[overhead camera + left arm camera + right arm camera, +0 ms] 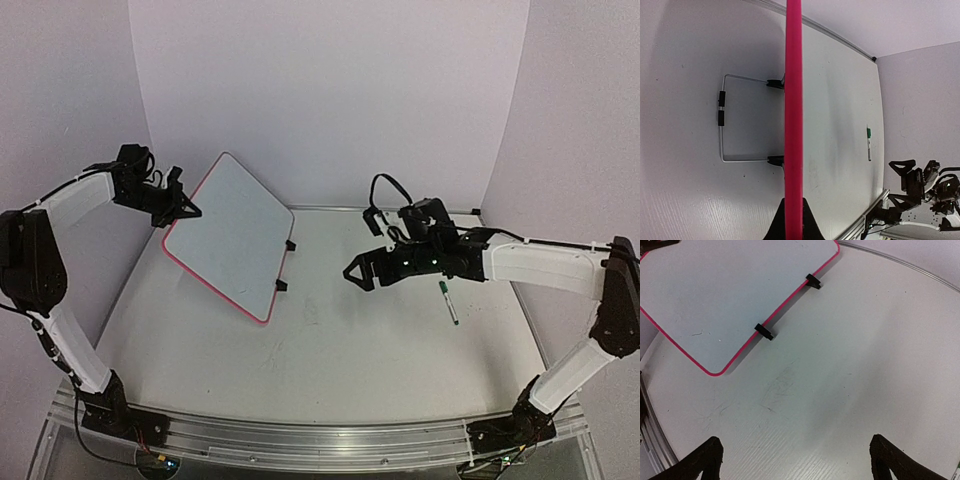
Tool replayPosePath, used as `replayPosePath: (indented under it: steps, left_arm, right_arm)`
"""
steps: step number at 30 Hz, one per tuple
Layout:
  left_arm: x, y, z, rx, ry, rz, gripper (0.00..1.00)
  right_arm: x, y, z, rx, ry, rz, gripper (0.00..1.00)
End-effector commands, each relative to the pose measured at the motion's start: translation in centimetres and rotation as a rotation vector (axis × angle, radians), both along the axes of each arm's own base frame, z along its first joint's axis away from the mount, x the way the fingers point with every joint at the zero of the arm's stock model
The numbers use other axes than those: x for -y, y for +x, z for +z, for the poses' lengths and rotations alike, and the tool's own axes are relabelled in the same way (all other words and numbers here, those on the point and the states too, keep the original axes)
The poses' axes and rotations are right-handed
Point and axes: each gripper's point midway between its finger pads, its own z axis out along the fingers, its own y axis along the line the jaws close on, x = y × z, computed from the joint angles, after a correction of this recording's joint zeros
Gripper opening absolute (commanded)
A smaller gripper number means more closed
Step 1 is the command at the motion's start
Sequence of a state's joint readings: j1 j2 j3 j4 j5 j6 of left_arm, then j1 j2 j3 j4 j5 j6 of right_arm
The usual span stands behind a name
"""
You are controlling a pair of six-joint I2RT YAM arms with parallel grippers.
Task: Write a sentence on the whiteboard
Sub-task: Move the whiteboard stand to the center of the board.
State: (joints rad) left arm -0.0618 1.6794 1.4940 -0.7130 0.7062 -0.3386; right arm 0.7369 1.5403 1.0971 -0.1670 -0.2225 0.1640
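Whiteboard [228,235]: one, tilting; two clip feet [281,285] at 4 o'clock.
Left gripper [184,211]: clamping its 9 o'clock edge.
Right gripper [358,272]: gaping wide, empty.
Marker [448,302]: one, lying at that gripper's 4 o'clock.

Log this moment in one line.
left tool: shut on red-framed white whiteboard, tilted | right tool: open, empty | green-capped white marker: on table

We count: one whiteboard [232,236]; two black clip feet [291,245] on its edge; one green-capped marker [448,303]; one wire stand [722,120]; one table [330,380]; two arms, left arm [75,200] and right arm [540,262].
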Motion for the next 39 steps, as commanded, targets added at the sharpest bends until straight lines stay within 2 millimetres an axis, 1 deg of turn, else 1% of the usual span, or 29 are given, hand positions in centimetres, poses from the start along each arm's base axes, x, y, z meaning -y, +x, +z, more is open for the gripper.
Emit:
replayPosePath:
  steps: [1,5,8,11,13,15,17,22,24,26,29,34,37,39]
  left_arm:
    - [5.4,-4.2,1.5,-0.093,-0.136,-0.210,0.00]
    - [7.5,-5.6,1.2,-0.111,-0.124,-0.294,0.00]
    - [8.9,-6.4,0.8,-0.125,-0.109,-0.351,0.00]
    - [9.5,-6.6,0.6,-0.130,-0.098,-0.379,0.00]
    - [9.5,-6.5,0.5,-0.127,-0.092,-0.385,0.00]
    - [9.4,-6.3,0.2,-0.128,-0.073,-0.382,0.01]
    - [9.3,-6.1,-0.2,-0.132,-0.057,-0.378,0.05]
    - [9.2,-5.5,-0.5,-0.127,-0.034,-0.372,0.10]
    - [9.1,-5.3,-0.5,-0.122,-0.022,-0.369,0.12]
    - [9.0,-5.3,-0.4,-0.115,-0.014,-0.368,0.15]
    - [8.9,-5.2,-0.3,-0.105,-0.003,-0.367,0.18]
    - [8.7,-4.8,0.0,-0.078,0.013,-0.362,0.21]
    - [8.5,-4.6,0.2,-0.062,0.033,-0.356,0.25]
    - [8.4,-4.4,0.3,-0.051,0.047,-0.349,0.28]
  right_arm:
    - [-4.0,0.0,1.6,0.081,0.065,0.116,0.96]
    - [-7.1,-0.5,0.5,0.093,0.097,0.219,0.89]
    - [-8.8,-0.2,-1.7,0.077,0.075,0.279,0.85]
    - [-9.7,-0.1,-3.5,0.060,0.056,0.324,0.82]
    - [-10.0,0.0,-5.3,0.056,0.024,0.351,0.80]
    - [-10.1,0.3,-6.8,0.053,-0.009,0.361,0.76]
    - [-10.3,0.7,-8.0,0.052,-0.036,0.370,0.71]
    - [-11.2,1.3,-10.7,0.031,-0.075,0.404,0.64]
    - [-11.8,1.6,-11.3,0.029,-0.076,0.419,0.61]
    - [-12.2,1.9,-11.8,0.028,-0.082,0.429,0.60]
    - [-12.4,2.3,-13.2,0.013,-0.115,0.437,0.60]
    - [-12.8,2.6,-14.2,0.002,-0.135,0.450,0.58]
    - [-12.8,2.4,-14.5,-0.012,-0.137,0.461,0.49]
    - [-12.8,2.2,-14.9,-0.022,-0.139,0.466,0.39]
